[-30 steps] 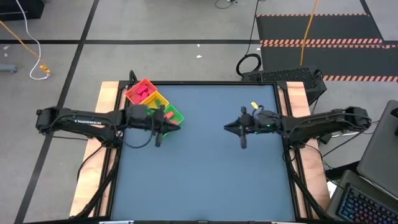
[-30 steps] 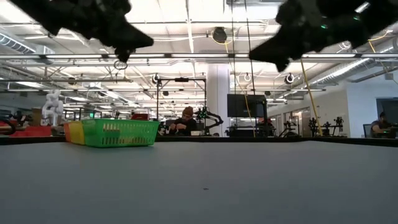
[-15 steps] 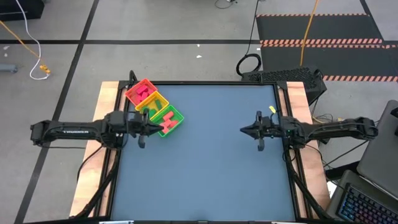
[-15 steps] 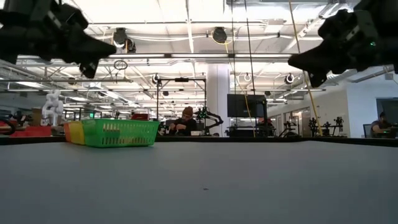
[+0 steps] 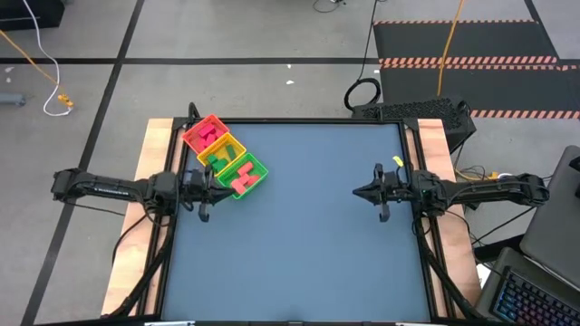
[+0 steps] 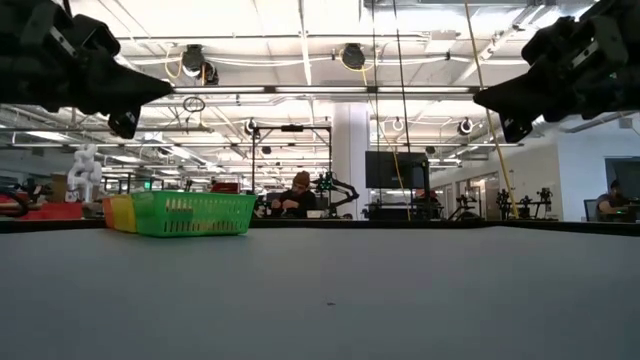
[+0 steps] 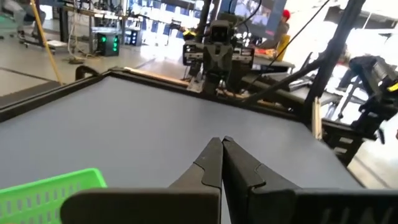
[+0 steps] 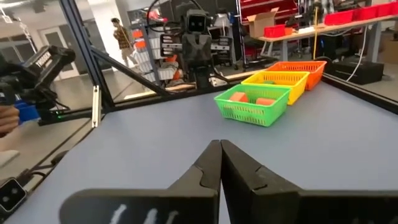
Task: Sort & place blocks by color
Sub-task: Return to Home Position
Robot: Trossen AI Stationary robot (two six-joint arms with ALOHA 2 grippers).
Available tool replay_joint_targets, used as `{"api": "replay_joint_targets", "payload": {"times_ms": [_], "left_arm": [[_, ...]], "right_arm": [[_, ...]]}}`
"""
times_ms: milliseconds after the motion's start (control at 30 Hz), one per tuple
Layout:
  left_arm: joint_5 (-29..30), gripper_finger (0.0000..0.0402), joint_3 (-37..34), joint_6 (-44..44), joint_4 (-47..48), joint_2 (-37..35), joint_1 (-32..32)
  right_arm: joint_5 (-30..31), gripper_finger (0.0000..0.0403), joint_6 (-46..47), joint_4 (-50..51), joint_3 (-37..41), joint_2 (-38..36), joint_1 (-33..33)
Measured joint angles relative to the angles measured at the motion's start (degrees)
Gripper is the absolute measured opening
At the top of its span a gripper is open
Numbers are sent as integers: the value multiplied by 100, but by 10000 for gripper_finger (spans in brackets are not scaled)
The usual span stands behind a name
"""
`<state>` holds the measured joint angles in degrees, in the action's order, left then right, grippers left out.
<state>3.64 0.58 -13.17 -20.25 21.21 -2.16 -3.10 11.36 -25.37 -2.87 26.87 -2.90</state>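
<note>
Left pincer (image 5: 216,177) farther back (blocks (image 5: 239,178) in plain view)

Robotics lab: other robot rigs (image 6: 330,187), monitor (image 6: 390,168).

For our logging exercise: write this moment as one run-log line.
left arm: table left edge, jaws shut | right arm: table right edge, jaws shut | blocks: in tray

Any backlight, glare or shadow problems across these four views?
Low view: ceiling lights backlight the left gripper and right gripper into black silhouettes. Left wrist view: part of the room beyond the table is blown out white. High view: even light on the table, no hard shadows. Right wrist view: tray evenly lit, no glare.
</note>
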Motion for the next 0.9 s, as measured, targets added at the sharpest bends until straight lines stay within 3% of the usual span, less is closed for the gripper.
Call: {"api": "replay_joint_targets", "payload": {"times_ms": [133,367,667,900], "left_arm": [[206,0,0,154,133,2,-138],[218,0,0,216,764,-433,23],[38,0,34,160,1942,-1704,164],[-79,1,321,172,2833,-2105,144]], "right_arm": [[-34,0,-3,96,4,2,0],[-741,0,-33,111,11,-201,0],[-751,0,-340,774,15,-823,0],[-769,0,-452,1215,20,-1496,0]]}}
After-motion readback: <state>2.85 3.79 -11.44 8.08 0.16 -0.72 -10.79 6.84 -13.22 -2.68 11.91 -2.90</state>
